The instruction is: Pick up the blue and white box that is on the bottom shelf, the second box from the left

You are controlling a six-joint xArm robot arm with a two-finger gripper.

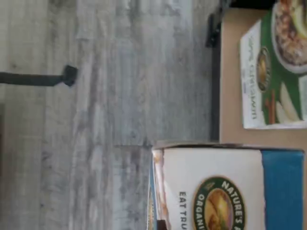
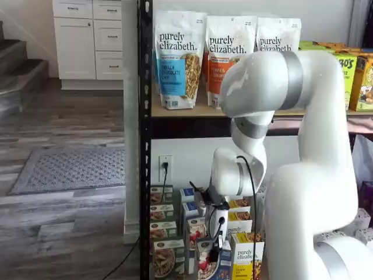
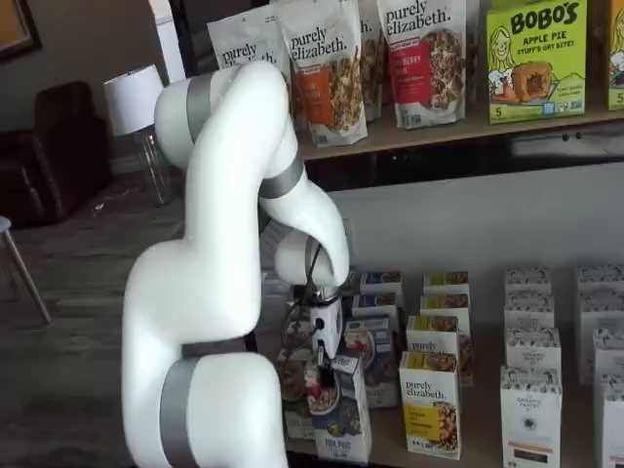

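The wrist view, turned on its side, shows the white and blue top of the blue and white box (image 1: 225, 189) close under the camera, a green-trimmed carton (image 1: 273, 67) on the tan board (image 1: 230, 72) beside it, and grey wood-plank floor (image 1: 120, 96) beyond. In both shelf views the white arm's gripper (image 2: 214, 254) reaches down to the front of the bottom shelf (image 3: 478, 450), its black jaws closed on the top of that box (image 3: 341, 414), just beside a yellow "purely elizabeth" carton (image 3: 430, 405).
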